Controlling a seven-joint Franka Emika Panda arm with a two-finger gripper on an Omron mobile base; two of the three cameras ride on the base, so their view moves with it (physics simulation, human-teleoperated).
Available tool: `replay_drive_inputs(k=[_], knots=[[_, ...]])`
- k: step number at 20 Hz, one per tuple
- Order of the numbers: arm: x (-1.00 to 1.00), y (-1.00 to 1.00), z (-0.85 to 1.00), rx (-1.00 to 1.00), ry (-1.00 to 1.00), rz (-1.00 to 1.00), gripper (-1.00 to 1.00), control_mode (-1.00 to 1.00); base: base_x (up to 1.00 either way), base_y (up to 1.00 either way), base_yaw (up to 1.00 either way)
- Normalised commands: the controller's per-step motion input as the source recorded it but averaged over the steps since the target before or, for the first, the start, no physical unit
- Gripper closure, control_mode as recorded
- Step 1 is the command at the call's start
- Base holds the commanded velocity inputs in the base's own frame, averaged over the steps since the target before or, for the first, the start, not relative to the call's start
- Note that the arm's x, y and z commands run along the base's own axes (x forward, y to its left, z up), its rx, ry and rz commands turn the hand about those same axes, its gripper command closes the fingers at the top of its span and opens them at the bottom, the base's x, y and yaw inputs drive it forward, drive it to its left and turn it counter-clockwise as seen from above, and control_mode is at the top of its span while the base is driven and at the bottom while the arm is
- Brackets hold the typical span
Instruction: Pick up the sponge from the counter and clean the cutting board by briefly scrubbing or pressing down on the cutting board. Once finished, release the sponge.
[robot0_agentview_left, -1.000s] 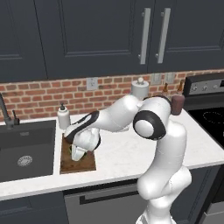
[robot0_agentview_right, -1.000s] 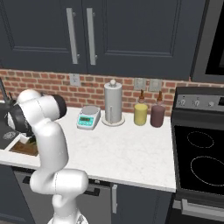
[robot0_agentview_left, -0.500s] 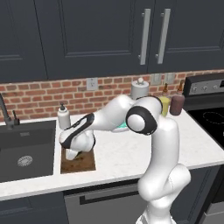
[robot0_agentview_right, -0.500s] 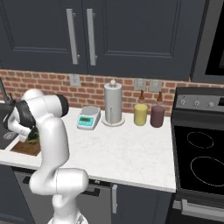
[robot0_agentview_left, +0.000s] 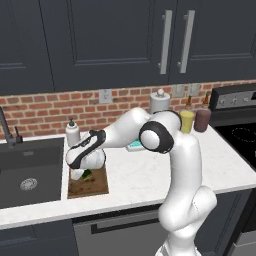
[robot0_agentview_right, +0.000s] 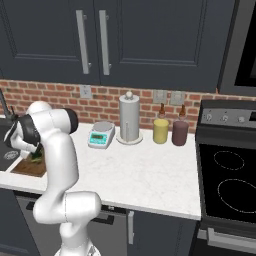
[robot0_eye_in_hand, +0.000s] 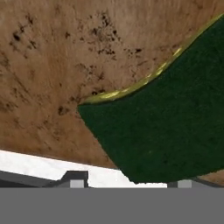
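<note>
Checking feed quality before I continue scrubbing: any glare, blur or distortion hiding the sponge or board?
Left base view: even, flat light, no glare; arm covers most of the sponge. Right base view: sharp, cutting board partly hidden by the arm. Hand view: very close, sponge looms curved, board stains crisp.

A dark green top edged in yellow-green is shown on the sponge (robot0_eye_in_hand: 166, 113); mottled brown with dark specks is seen on the cutting board (robot0_eye_in_hand: 65, 65).

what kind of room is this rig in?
A rendered home kitchen, it seems: a dark inset sink in a white marble-look counter, a black stove top at one end, and dark cabinets above a brick backsplash.
</note>
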Motion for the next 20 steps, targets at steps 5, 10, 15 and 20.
replay_drive_inputs(k=[5, 10, 15, 20], knots=[[-0.01, -0.02, -0.04, 0.01, 0.01, 0.00, -1.00, -1.00, 0.00, 0.00, 0.00], [-0.11, -0.04, 0.21, 0.04, -0.11, 0.00, -1.00, -1.00, 0.00, 0.00, 0.00], [-0.33, -0.32, 0.27, 0.08, -0.20, 0.00, -1.00, -1.00, 0.00, 0.00, 0.00], [-0.48, -0.59, 0.29, 0.11, -0.28, -0.01, -1.00, -1.00, 0.00, 0.00, 0.00]])
